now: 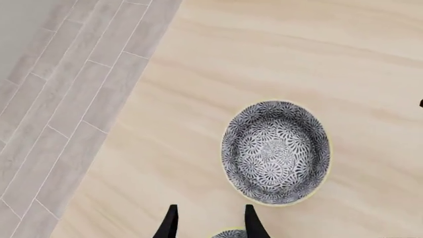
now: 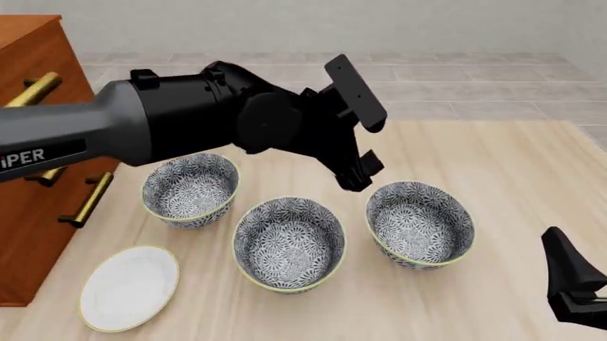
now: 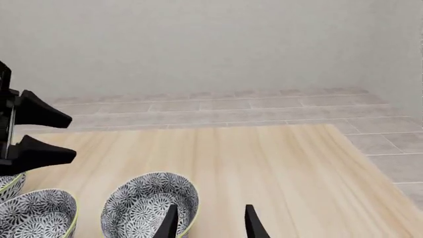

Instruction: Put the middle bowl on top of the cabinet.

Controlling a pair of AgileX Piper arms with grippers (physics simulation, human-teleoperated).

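Observation:
Three patterned blue-and-white bowls stand in a row. The middle bowl (image 2: 289,241) (image 3: 36,213) lies nearest the front edge, between the left bowl (image 2: 190,188) and the right bowl (image 2: 419,222) (image 3: 148,203). The reddish-brown cabinet (image 2: 28,142) with brass handles stands at the far left. My left gripper (image 2: 365,169) (image 3: 63,134) hangs open and empty above the gap between the middle and right bowls. In its wrist view a bowl (image 1: 276,151) lies ahead of its fingertips (image 1: 173,223). My right gripper (image 2: 572,280) (image 3: 210,225) is open and empty at the front right.
A white plate (image 2: 128,286) lies at the front left beside the cabinet. The light wooden table (image 2: 512,163) ends at a grey tiled floor (image 1: 59,99) on its far side. My left arm's thick black body (image 2: 190,121) stretches over the left bowl.

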